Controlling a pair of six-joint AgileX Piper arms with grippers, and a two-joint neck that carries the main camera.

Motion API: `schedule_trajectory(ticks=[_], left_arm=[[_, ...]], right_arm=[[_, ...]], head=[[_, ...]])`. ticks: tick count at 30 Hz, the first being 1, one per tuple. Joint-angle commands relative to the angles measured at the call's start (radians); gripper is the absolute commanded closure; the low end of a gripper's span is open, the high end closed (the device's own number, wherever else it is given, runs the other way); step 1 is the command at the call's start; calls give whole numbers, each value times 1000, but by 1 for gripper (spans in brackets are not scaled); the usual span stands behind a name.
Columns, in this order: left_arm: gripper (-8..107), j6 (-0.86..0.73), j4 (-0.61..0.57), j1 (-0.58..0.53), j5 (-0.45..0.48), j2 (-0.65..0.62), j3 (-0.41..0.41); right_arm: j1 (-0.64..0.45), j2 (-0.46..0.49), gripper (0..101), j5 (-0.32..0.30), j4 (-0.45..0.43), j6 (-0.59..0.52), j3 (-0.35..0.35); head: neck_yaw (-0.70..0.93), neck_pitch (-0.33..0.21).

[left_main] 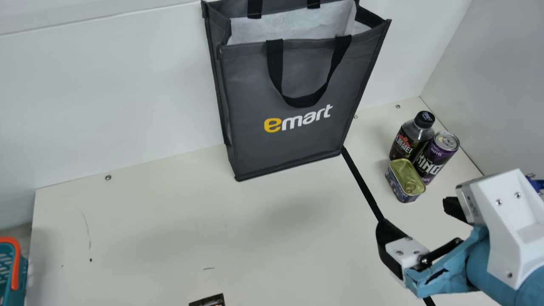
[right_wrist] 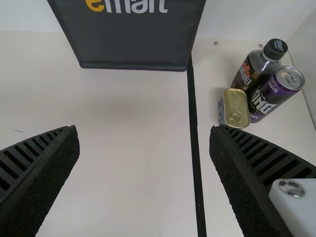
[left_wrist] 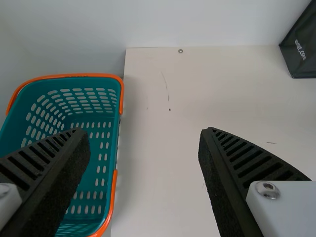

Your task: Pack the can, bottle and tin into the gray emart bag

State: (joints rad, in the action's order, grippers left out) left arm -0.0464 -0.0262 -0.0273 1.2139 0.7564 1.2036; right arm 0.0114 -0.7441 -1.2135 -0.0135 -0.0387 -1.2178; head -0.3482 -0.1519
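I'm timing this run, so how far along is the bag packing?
Nothing looks packed yet: the can, bottle and tin stand clustered on the table, right of the gray bag. Nothing is in hand: the left gripper and right gripper are open and empty. Packing all three is left.

From my station I count one gray emart bag [left_main: 250, 148] with two black handles [left_main: 275, 63], then one bottle [left_main: 408, 138], one can [left_main: 437, 155] and one tin [left_main: 406, 180], which makes three groceries by my tally. I also get one teal basket [left_wrist: 121, 96], one black strip [left_main: 361, 182] and one cream table [left_main: 170, 221]. In my main view I make out three small metal screws [left_main: 108, 177] and, at the bottom edge, one dark printed item [left_main: 210, 301], cut off.
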Motion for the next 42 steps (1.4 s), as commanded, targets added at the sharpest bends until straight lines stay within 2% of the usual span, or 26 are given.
schedule_trajectory(ticks=[1,42], left_arm=[[9,0,0,0,0,0,0],[9,0,0,0,0,0,0]], right_arm=[[0,0,10,0,0,0,0],[2,-1,10,1,-1,1,-1]], head=[[-1,-23],[-1,-23]])
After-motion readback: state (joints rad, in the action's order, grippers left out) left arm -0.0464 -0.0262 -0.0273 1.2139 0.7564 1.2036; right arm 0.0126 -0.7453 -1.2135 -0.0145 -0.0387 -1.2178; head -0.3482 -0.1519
